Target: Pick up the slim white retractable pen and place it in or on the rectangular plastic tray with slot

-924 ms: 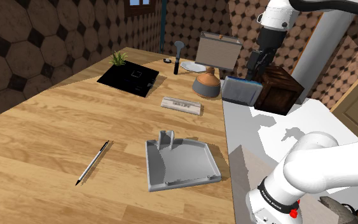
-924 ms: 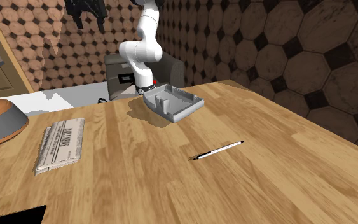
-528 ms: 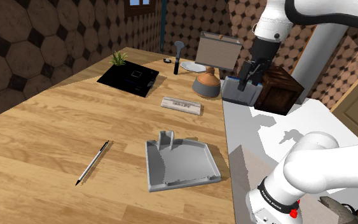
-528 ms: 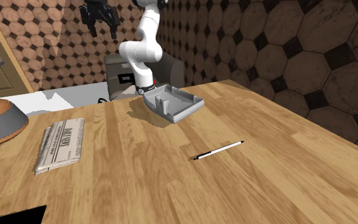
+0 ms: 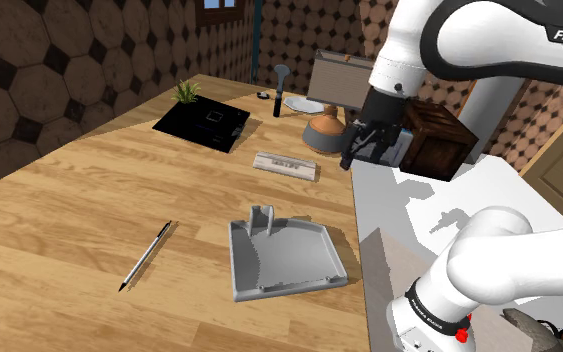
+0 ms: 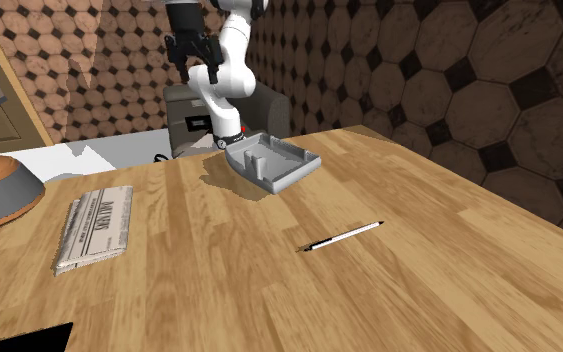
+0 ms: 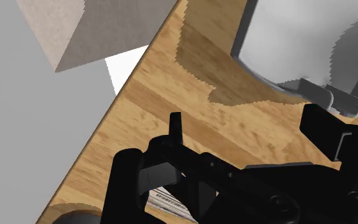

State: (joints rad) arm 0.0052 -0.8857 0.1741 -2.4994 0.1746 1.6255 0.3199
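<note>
The grey rectangular tray sits flat on the wooden bench, near the bench edge that meets the white stand. 1 short end of the tray carries a small upright slotted piece.

The slim pale pen, dark at its tip, lies flat on the bare wood well apart from the tray, off to the shoulder view's left of it. Nothing touches the pen. In the second exterior view the pen lies nearer the camera than the tray, again with open wood between them.

The tool hangs in the air above and beyond the tray, up and to the shoulder view's right of it. Its 2 black fingers are spread, with nothing between them. The second exterior view shows the tool high over the tray's far side. In the wrist view the tray lies past the spread tool, beside a strip of wood grain.

A folded newspaper lies on the bench beyond the tray. Farther past the tray stand a table lamp and a flat black board.
</note>
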